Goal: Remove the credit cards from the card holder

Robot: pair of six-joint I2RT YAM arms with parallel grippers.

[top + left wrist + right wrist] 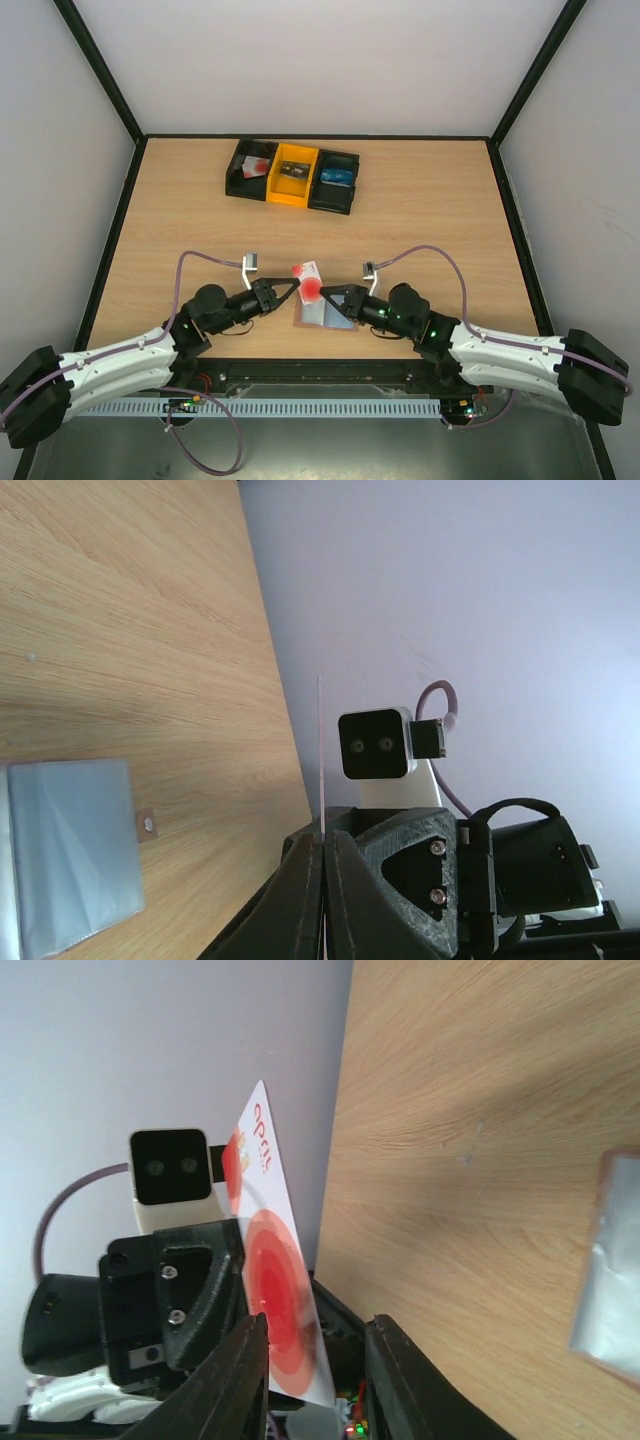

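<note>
My left gripper (296, 286) is shut on the reddish credit card (309, 279), white with red circles, and holds it upright above the table. In the left wrist view the card (320, 750) shows edge-on, pinched between the jaws of my left gripper (323, 836). The card holder (322, 316) lies flat just below it, grey-blue with a brown rim; it also shows in the left wrist view (70, 855) and the right wrist view (608, 1270). My right gripper (330, 296) is open high above the holder, with the card (278, 1295) in front of its gap (315, 1328). A blue card-like thing shows in the right-hand black bin.
Three small bins stand in a row at the back of the table: black (250, 170), orange (293, 174), black (334, 181), each with small items inside. Black frame posts and white walls border the table.
</note>
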